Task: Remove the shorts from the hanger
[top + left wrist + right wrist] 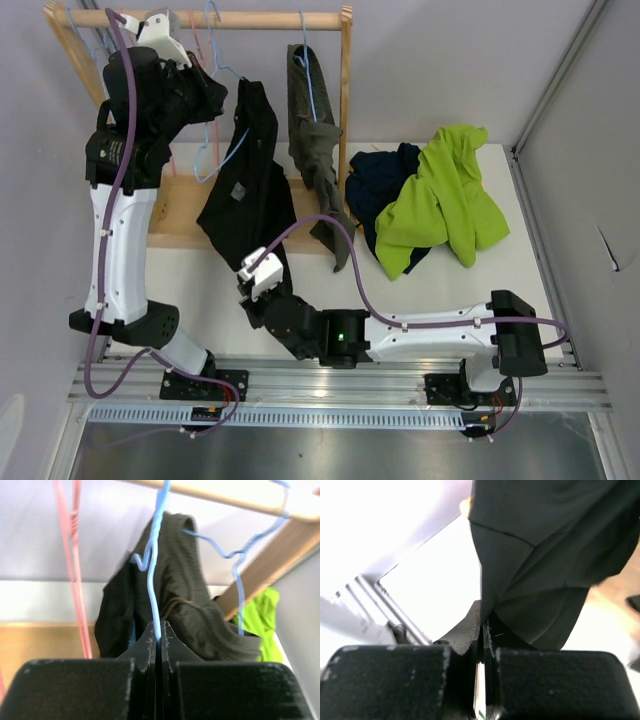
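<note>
Nothing is legible: the pale patch on the black shorts is too small to read.

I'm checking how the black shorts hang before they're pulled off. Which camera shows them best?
Top external: the black shorts show nearly whole, from top to hem. Right wrist shows only their lower edge, pinched in the right gripper. Left wrist shows at most a dark sliver beside the olive-grey shorts.
</note>
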Available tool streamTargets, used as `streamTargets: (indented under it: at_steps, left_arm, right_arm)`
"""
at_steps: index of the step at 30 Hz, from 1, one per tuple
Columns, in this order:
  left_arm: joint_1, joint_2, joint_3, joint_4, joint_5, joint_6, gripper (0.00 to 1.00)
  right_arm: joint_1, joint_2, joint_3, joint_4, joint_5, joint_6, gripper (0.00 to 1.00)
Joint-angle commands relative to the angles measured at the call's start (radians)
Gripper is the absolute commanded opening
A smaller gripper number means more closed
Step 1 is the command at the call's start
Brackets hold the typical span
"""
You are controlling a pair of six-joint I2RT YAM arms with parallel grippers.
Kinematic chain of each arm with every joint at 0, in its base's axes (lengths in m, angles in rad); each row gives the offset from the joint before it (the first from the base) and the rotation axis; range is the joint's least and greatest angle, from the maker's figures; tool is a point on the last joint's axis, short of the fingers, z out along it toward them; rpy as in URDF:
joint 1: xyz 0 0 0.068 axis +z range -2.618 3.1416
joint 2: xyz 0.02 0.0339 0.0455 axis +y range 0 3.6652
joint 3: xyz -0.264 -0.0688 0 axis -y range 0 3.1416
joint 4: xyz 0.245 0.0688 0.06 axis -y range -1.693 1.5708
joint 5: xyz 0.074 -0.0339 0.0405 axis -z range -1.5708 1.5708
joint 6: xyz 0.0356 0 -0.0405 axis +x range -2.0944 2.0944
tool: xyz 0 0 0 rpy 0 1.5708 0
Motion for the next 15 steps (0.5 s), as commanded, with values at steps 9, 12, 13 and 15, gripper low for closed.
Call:
streamTargets:
  at_steps: [9, 12, 13, 15]
  left_arm:
    - [0.035, -0.077, -0.049, 0.139, 0.057, 0.006, 0.0]
    - [0.023, -0.19, -0.237, 0.118, 0.108, 0.006, 0.0]
    - [0.017, -0.22, -0.273, 0.112, 0.113, 0.01, 0.0]
    - [-0.008, -0.307, -0.389, 0.095, 0.108, 0.027, 0.0]
  right_arm:
    - [-0.026, 0.063, 0.071, 0.007, -0.038, -0.002, 0.0]
    - [-0.126, 0.074, 0.159, 0.008, -0.09, -0.089, 0.0]
    - [-0.184, 0.08, 0.189, 0.001, -0.107, -0.126, 0.0]
    - [-0.244, 0.104, 0.289, -0.024, -0.147, -0.158, 0.0]
